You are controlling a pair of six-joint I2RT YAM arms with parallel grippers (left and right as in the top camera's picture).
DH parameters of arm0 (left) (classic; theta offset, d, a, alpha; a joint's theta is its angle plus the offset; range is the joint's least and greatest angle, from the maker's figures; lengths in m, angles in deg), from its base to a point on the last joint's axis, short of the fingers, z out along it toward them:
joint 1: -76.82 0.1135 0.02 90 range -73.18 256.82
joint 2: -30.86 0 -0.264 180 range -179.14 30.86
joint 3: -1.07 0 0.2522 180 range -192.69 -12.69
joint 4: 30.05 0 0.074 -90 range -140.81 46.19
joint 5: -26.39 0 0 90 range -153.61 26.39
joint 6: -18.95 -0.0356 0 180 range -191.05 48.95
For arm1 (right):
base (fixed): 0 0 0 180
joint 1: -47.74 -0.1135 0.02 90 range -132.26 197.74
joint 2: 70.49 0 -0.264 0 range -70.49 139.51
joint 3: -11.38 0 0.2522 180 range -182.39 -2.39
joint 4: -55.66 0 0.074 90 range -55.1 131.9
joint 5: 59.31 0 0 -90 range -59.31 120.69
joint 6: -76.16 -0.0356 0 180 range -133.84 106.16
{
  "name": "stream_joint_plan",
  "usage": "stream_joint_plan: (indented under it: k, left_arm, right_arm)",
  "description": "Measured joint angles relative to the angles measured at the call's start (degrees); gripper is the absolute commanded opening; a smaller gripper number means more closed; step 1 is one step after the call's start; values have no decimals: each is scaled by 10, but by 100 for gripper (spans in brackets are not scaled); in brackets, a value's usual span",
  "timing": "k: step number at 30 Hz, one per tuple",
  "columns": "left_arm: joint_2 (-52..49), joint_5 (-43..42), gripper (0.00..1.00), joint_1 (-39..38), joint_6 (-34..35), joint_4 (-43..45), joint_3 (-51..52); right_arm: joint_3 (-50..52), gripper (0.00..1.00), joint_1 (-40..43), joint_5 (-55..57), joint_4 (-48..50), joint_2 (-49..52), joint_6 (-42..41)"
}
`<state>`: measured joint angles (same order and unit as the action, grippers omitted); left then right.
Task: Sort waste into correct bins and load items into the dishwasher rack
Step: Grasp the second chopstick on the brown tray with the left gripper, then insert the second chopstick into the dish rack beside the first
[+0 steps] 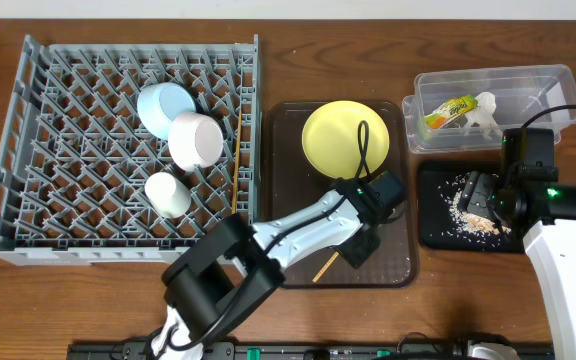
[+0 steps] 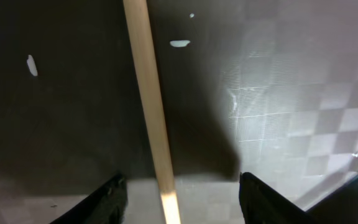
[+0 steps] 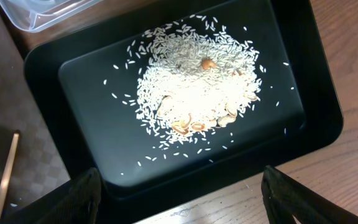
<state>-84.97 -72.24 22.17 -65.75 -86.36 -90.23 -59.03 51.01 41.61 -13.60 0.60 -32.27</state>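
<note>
The grey dishwasher rack (image 1: 78,215) holds the light blue bowl (image 1: 163,104), the white bowl (image 1: 196,138) and the small white cup (image 1: 168,194). One chopstick (image 1: 240,135) lies along the rack's right edge. The yellow plate (image 1: 340,135) sits on the brown tray. My left gripper (image 1: 356,248) is open low over that tray, with the other chopstick (image 2: 151,112) lying between its fingers (image 2: 182,199). My right gripper (image 1: 481,190) is open and empty over the black tray (image 3: 73,93), which holds the food leftovers (image 3: 197,90). The clear tub (image 1: 538,85) holds the yellow-green wrapper (image 1: 449,110) and the white scrap (image 1: 483,112).
The brown serving tray (image 1: 393,265) lies between the rack and the two bins. The chopstick's end (image 1: 324,265) sticks out toward the tray's front. A black cable (image 1: 363,150) crosses the yellow plate. The clear tub's corner (image 3: 42,12) borders the black tray.
</note>
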Motion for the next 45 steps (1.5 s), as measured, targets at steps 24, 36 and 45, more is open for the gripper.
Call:
stream_joint_plan:
  k: [24, 36, 45]
  left_arm:
    - [19, 7, 6, 4, -7, -73, -23]
    - [218, 70, 6, 193, -13, -63, -60]
    - [193, 88, 6, 339, -13, -34, -56]
  right_arm:
    - [0, 80, 0, 0, -2, 0, 0]
    - [0, 80, 0, 0, -2, 0, 0]
    - [0, 81, 0, 0, -2, 0, 0]
